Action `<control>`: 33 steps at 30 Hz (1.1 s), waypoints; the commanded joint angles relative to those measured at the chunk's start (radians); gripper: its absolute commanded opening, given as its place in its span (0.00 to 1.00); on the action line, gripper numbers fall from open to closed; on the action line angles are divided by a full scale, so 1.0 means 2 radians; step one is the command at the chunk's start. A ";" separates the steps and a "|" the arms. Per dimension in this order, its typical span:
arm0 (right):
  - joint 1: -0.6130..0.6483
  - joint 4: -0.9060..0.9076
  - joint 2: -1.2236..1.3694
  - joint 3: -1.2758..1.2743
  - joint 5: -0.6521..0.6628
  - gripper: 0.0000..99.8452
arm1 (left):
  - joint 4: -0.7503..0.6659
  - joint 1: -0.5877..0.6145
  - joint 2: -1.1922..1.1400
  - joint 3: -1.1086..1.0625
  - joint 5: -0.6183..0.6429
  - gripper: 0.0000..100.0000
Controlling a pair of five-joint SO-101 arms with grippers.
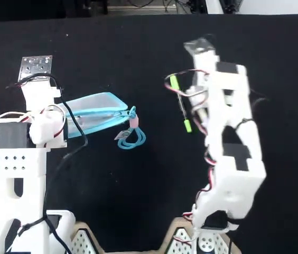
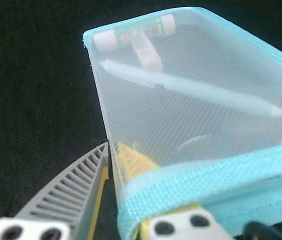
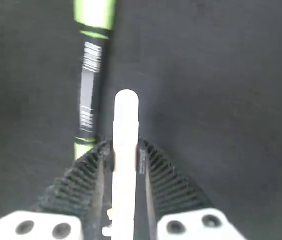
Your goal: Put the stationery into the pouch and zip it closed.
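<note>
The translucent light-blue pouch (image 1: 96, 112) lies left of centre, its blue cord and pink tag (image 1: 131, 133) trailing to the right. My left gripper (image 2: 117, 152) is shut on one end of the pouch (image 2: 181, 125), which has a pale pen (image 2: 191, 90) and small pink and white items (image 2: 141, 42) inside. My right gripper (image 3: 125, 147) is shut on a white stick (image 3: 126, 120), held just above the mat. Beside it lies a green and black pen (image 3: 92, 75), seen from above (image 1: 179, 103) under the right arm's left edge.
A black mat (image 1: 138, 201) covers the table, with open room between the two arms. The arms' bases stand at the near edge. A pale floor strip runs along the far edge.
</note>
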State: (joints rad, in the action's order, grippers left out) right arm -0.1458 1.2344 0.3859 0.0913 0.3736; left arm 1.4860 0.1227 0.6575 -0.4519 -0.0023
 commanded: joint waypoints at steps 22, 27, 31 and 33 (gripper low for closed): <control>-0.068 0.082 0.205 0.248 0.061 0.15 | 0.001 0.000 -0.005 -0.017 0.001 0.03; -0.087 0.102 0.282 0.319 0.094 0.15 | 0.000 0.000 -0.005 -0.017 0.001 0.03; -0.099 0.151 0.314 0.396 0.097 0.03 | -0.002 0.000 -0.005 -0.017 0.001 0.03; -0.101 0.176 0.321 0.434 0.097 0.03 | -0.002 0.000 -0.005 -0.017 0.001 0.03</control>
State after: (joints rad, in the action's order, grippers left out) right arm -0.3345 1.5351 1.0119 0.8462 0.5562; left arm 1.4860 0.1227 0.6575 -0.4519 -0.0023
